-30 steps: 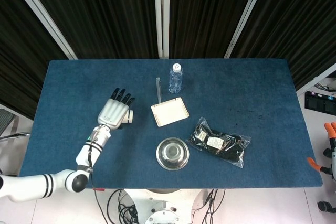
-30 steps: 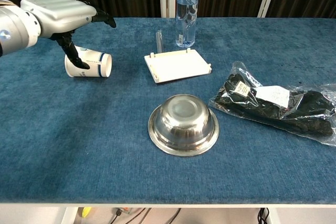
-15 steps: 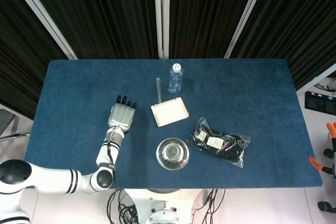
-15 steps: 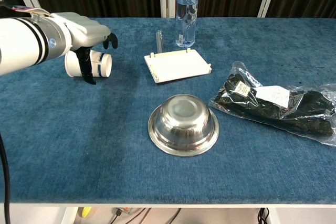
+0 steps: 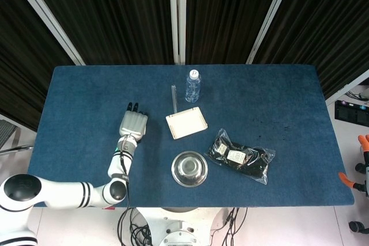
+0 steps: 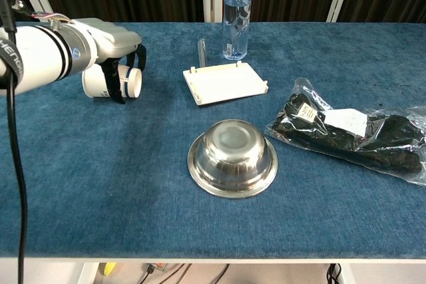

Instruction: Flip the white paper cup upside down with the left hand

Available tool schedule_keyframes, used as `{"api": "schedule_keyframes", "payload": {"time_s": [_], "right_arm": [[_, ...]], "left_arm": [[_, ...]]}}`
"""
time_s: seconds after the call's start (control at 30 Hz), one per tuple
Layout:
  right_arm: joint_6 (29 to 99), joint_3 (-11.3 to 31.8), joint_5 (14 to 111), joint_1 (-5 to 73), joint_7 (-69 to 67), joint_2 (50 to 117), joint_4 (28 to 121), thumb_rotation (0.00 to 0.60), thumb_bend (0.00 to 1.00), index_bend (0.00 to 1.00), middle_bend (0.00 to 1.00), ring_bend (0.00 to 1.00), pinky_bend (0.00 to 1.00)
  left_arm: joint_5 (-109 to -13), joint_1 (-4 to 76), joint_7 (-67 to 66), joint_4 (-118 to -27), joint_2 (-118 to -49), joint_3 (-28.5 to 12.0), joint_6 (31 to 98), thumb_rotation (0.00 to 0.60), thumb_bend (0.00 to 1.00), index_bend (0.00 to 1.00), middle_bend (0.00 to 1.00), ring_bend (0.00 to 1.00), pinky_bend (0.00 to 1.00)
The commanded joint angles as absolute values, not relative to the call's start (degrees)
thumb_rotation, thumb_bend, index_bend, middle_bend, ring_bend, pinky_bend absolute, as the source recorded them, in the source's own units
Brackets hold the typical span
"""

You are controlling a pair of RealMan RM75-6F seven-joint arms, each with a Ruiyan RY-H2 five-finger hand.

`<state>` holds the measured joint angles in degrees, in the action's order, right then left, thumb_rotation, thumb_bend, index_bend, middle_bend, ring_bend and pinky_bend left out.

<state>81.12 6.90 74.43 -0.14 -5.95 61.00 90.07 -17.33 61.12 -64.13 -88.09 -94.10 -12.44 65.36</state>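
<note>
Fingers (image 6: pixel 140 56) of the left hand (image 6: pixel 110 38) curled down around the white paper cup (image 6: pixel 113 82) — grip unclear, cup on its side on the blue counter (image 6: pixel 100 184), left of the cream rectangular tray (image 6: pixel 226 82).

Head view looks straight down from high; chest view faces across the same table (image 6: pixel 200 231) low and near.

Legible text: "HENG…" on the left arm's cable strap; labels on the black plastic bag (image 6: pixel 346 131) and water bottle (image 6: pixel 236 14) too small to read.
</note>
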Motion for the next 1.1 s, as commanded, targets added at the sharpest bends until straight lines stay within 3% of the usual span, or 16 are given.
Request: {"api": "schedule_keyframes", "payload": {"time_s": [0.03, 0.43, 0.63, 0.73, 0.9, 1.1], "right_arm": [[80.9, 6.9, 74.3, -0.1, -6.0, 61.0, 89.9, 0.6, 0.12, 0.0, 0.0, 0.0, 0.0], [80.1, 6.9, 73.9, 0.0, -6.9, 61.0, 89.2, 0.6, 0.12, 0.0, 0.0, 0.0, 0.0], [79.5, 6.9, 73.7, 0.3, -7.0, 61.1, 88.9, 0.6, 0.12, 0.0, 0.0, 0.0, 0.0], [79.4, 6.9, 73.8, 0.4, -6.9, 61.1, 89.1, 0.6, 0.12, 0.0, 0.0, 0.0, 0.0], [79.3, 6.7, 74.3, 0.7, -6.2, 61.2, 89.7, 0.6, 0.12, 0.0, 0.0, 0.0, 0.0], [78.9, 6.5, 74.3, 1.0, -5.3, 61.2, 90.2, 0.6, 0.12, 0.0, 0.0, 0.0, 0.0]], "left_arm": [[-17.9, 61.1, -63.1, -87.6, -94.4, -12.2, 65.1, 0.6, 0.19, 0.33, 0.34, 0.0, 0.04], [-26.2, 59.3, -54.4, -88.7, -94.1, -13.0, 65.6, 0.6, 0.26, 0.41, 0.41, 0.06, 0.05], [-42.2, 50.9, -27.9, -89.6, -93.9, -17.1, 69.5, 0.6, 0.26, 0.41, 0.42, 0.08, 0.14], [-47.4, 46.5, -13.4, -88.9, -93.7, -18.2, 68.3, 0.6, 0.26, 0.42, 0.42, 0.08, 0.13], [-57.6, 40.0, 9.1, -84.3, -92.9, -16.2, 64.8, 0.6, 0.26, 0.42, 0.42, 0.08, 0.19], [-68.9, 34.7, 30.5, -72.0, -97.0, -13.7, 69.0, 0.6, 0.25, 0.41, 0.42, 0.08, 0.18]]}}
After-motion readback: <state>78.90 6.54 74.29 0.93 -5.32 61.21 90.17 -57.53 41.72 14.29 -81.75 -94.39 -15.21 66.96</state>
